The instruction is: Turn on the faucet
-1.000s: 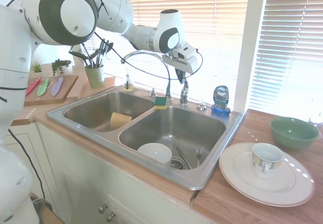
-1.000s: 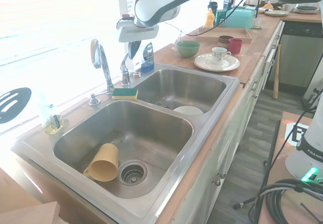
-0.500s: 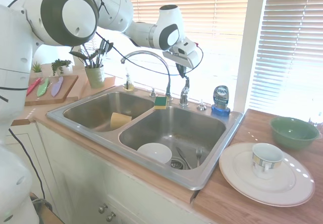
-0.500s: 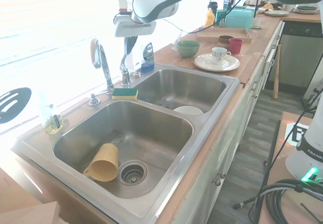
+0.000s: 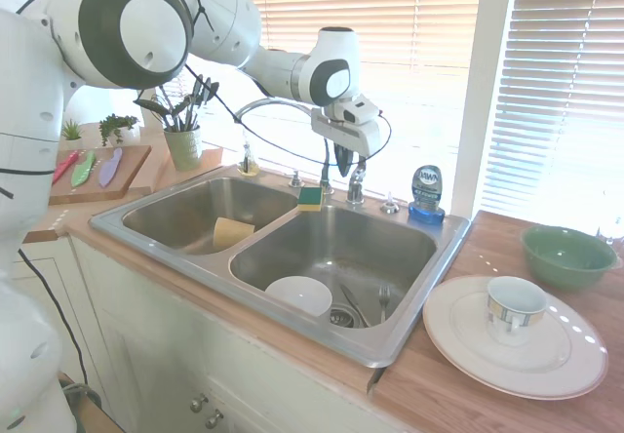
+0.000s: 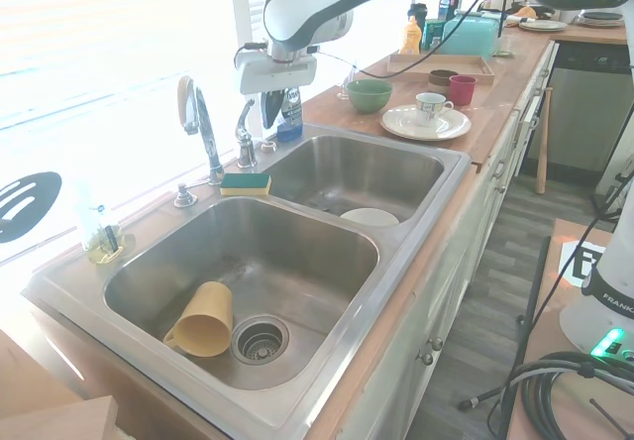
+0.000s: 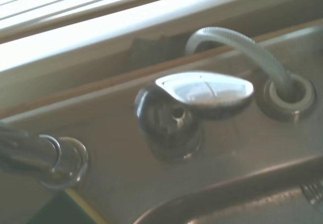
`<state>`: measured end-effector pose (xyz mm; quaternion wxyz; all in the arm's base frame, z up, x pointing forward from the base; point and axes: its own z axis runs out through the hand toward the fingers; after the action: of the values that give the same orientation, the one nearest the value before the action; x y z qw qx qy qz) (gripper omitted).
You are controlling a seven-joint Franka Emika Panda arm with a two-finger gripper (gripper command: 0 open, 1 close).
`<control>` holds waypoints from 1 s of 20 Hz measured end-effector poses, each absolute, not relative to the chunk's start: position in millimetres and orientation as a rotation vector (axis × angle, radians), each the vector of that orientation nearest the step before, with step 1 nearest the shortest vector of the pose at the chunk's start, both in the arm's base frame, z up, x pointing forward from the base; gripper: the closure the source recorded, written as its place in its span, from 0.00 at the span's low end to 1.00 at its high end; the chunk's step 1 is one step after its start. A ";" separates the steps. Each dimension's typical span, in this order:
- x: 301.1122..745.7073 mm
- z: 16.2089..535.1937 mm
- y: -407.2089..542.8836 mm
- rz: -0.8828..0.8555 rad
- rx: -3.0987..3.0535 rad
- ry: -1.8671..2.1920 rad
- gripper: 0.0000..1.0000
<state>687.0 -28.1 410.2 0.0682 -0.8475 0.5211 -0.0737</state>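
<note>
The gripper is hanging just above the lever handle at the sink's back rim, and its dark fingers are merging into one shape against the bright window in both exterior views, so their spacing is not showing. In the wrist view the whole patch is blurring: the handle is reading only as a soft chrome blob, and the faucet spout base is running off the picture's edge. The dish-soap bottle is sitting partly hidden behind the gripper in the second exterior view.
</note>
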 end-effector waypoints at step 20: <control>397.6 397.8 -12.6 0.102 -2.650 1.601 0.00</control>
<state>397.6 -12.6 397.8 0.0219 -0.8553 0.5167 0.0328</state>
